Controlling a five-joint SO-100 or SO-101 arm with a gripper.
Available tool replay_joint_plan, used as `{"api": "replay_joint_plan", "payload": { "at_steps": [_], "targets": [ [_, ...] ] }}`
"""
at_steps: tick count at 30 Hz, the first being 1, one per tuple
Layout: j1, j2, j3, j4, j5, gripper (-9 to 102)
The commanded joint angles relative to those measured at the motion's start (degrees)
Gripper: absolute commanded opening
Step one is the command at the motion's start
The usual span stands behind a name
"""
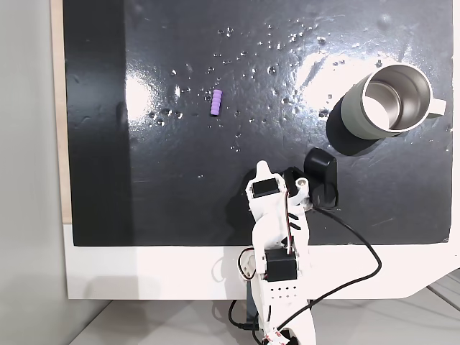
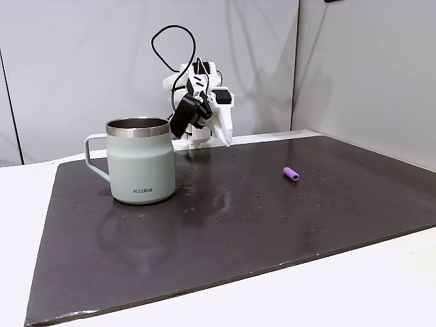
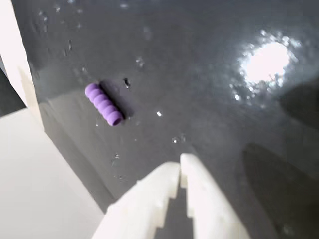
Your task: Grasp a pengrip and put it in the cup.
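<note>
We see pincer (image 3: 180, 167) tips together, empty — pengrip (image 3: 103, 104) lying flat on dark worktop (image 1: 180, 194), well apart from cup (image 1: 387, 100) — cup upright.

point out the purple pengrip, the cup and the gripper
pengrip (image 3: 103, 104), wrist view, middle of its ribbed side
cup (image 2: 142, 165), a fixed view, front of its outer wall
gripper (image 3: 180, 169), wrist view, between the white fingertips

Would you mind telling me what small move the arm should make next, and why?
Probably open the tool and reach toward the pengrip. In the wrist view its fingertips are together and empty, and the pengrip lies loose on the dark mat, ahead and to the left. In a fixed view the cup stands well apart from it.
</note>
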Motion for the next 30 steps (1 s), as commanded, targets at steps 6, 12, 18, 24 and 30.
{"api": "replay_joint_plan", "payload": {
  "at_steps": [6,12,18,24,30],
  "targets": [
    [-4.0,-7.8,-9.4,-2.5,-16.1,0],
    [-5.8,-37.2,-25.2,-4.7,-15.9,0],
    [-7.4,-58.0,-40.5,-3.9,-12.1,0],
    [-7.8,-71.0,-48.5,-7.4,-5.9,0],
    [-8.9,-80.9,-54.9,-8.2,-3.3,0]
  ]
}}
